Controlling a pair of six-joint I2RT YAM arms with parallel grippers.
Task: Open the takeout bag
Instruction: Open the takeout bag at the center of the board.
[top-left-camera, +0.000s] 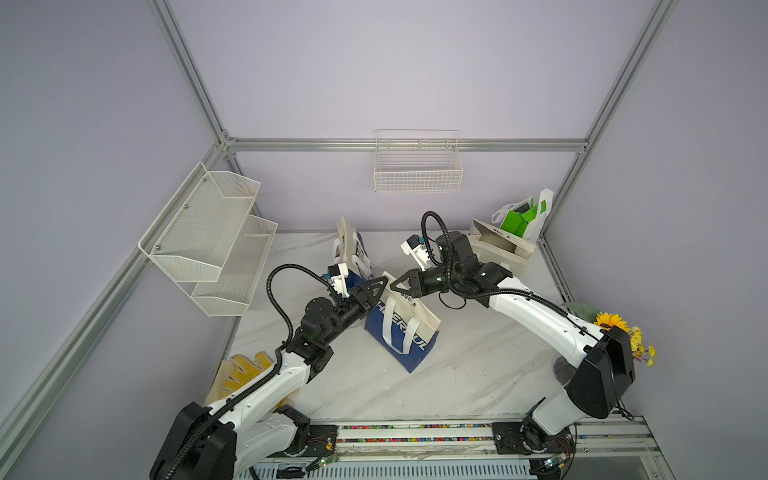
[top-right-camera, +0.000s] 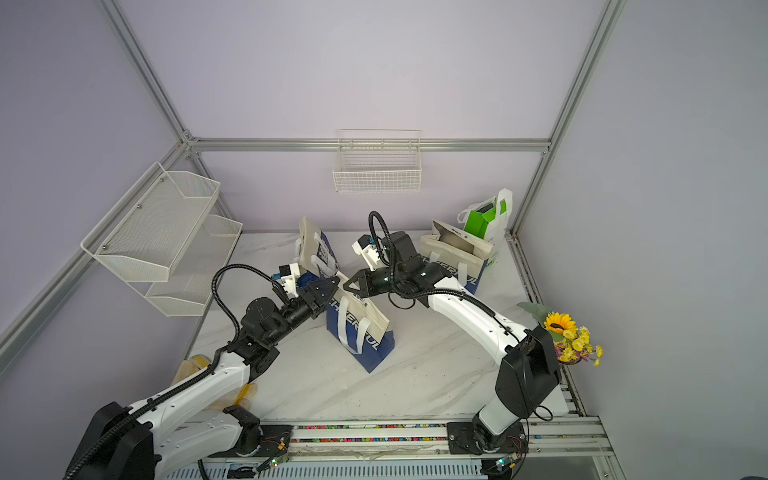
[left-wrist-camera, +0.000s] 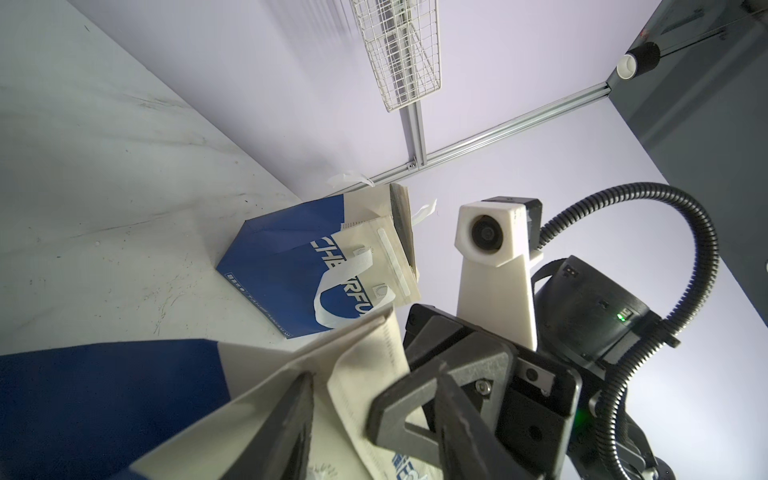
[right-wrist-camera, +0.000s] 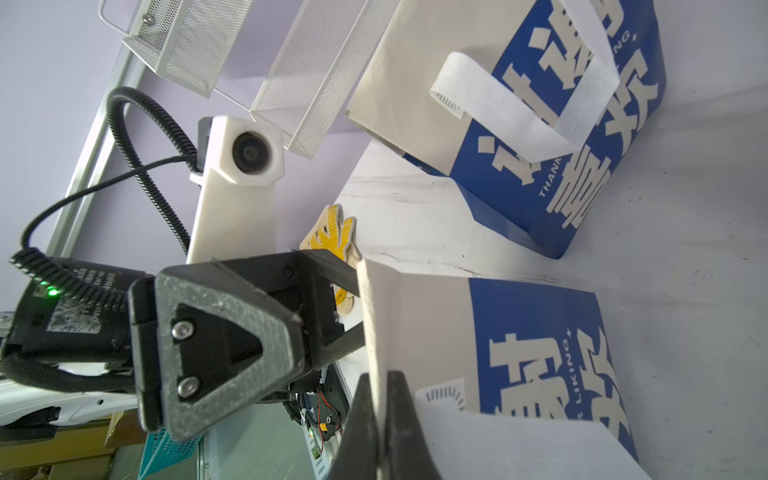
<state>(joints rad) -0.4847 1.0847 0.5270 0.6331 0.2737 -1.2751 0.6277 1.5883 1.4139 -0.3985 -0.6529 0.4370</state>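
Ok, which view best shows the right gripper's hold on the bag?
Right wrist: the right gripper is shut on the takeout bag's cream edge, close up. Both top views show it small; left wrist shows only a finger's outer side.

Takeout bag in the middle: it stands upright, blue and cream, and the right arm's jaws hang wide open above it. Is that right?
Not quite. The takeout bag does stand upright, blue and cream, but the jaws of the right arm are shut, pinching its cream top edge. The right wrist view shows it.
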